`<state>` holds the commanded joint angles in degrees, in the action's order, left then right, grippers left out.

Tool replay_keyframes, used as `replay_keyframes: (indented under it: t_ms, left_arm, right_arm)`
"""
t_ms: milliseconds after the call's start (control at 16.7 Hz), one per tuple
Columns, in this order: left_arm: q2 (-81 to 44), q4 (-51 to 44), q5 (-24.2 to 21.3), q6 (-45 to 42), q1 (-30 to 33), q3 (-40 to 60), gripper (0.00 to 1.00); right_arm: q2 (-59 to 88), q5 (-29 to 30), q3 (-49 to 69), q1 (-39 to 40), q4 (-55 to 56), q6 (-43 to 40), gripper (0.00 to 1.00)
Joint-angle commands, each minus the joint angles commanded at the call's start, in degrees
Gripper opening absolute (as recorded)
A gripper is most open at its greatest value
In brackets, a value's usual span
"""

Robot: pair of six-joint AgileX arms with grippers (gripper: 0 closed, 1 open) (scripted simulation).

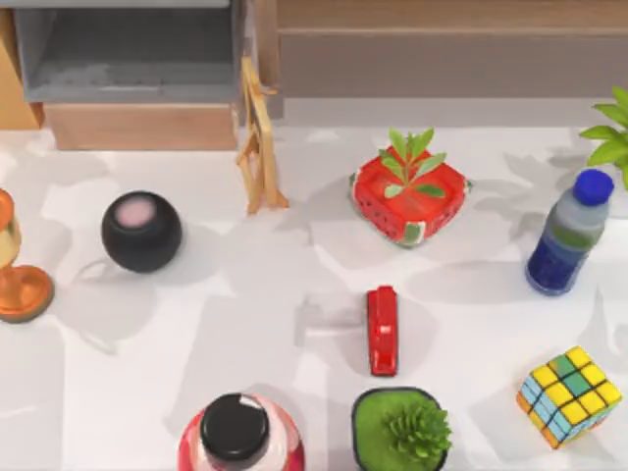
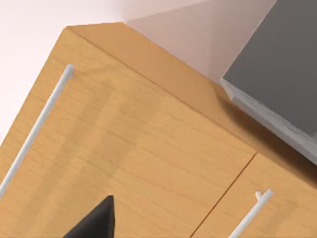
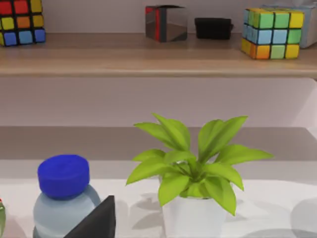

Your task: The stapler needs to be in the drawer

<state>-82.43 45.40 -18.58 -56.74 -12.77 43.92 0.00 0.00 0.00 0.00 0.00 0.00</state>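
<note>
You are at the opening of the job: the stapler (image 1: 383,331) lies untouched on the table (image 1: 294,294), near the front edge and a little right of centre, its long axis running front to back, just behind the round succulent pot (image 1: 400,429). Neither arm has closed on it, and whether either gripper's fingers are open or closed cannot be told; a dark fingertip (image 2: 94,220) hangs over pale wooden cabinet fronts in the left wrist view, and another (image 3: 96,220) sits beside the blue-capped water bottle (image 3: 63,196) in the right wrist view. Your next move, as I judge it, is to bring one arm down across the stapler's narrow width, keeping clear of the succulent and the strawberry-patterned planter (image 1: 407,198) behind it. Further left stand a black-capped bottle (image 1: 238,435) at the front edge and a dark round speaker (image 1: 141,232); a Rubik's cube (image 1: 569,395) sits toward the front right corner. At the back left corner the drawer (image 1: 132,59) stands pulled open, grey inside, ready to receive. Beyond the leafy potted plant (image 3: 193,171), a wall shelf (image 3: 158,62) carries more cubes.
</note>
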Motion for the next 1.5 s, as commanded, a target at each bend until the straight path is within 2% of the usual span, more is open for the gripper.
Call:
replay_keyframes:
  t_ms: [360,600,1080,1500]
  left_arm:
    - [-33.15,15.03,-5.88,-22.58,-6.93,13.40,1.00]
    - [-45.41,20.58,-7.70,-31.75,-10.30,18.02,1.00]
    - [-48.21,21.70,-7.94,-33.98,-10.94,19.05,1.00]
    - [-51.28,18.49,-6.67,-34.00,-9.79,25.60,1.00]
  right_arm:
    - [0.00,0.00,0.00,0.00,0.00,0.00,1.00]
    - [0.00,0.00,0.00,0.00,0.00,0.00,1.00]
    - [0.00,0.00,0.00,0.00,0.00,0.00,1.00]
    - [0.00,0.00,0.00,0.00,0.00,0.00,1.00]
